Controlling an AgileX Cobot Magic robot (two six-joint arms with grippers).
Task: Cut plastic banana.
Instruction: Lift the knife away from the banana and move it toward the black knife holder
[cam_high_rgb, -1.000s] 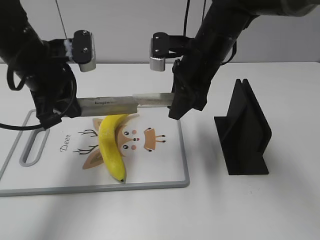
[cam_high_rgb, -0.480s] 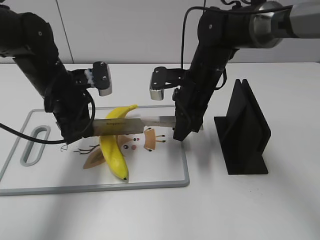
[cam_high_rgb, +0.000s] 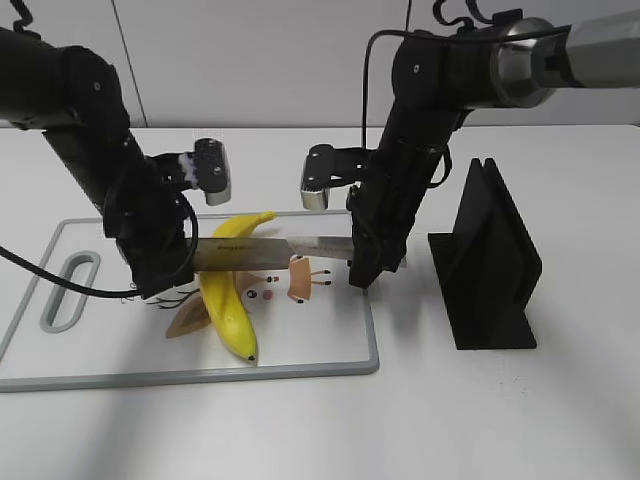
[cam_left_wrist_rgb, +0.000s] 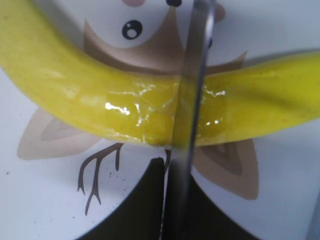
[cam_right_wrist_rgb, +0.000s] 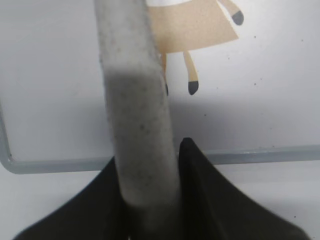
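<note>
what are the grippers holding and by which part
Both hold the knife: the right gripper grips its handle, the left gripper its blade end, across the banana.

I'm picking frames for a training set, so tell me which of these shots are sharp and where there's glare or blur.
Exterior view: sharp throughout, soft shadows on the cutting board. Left wrist view: the knife blade crossing the plastic banana is blurred, being close to the lens, and white glare streaks the banana's glossy skin. Right wrist view: the grey knife handle is soft at close range, while the board's deer print behind is fairly clear.
</note>
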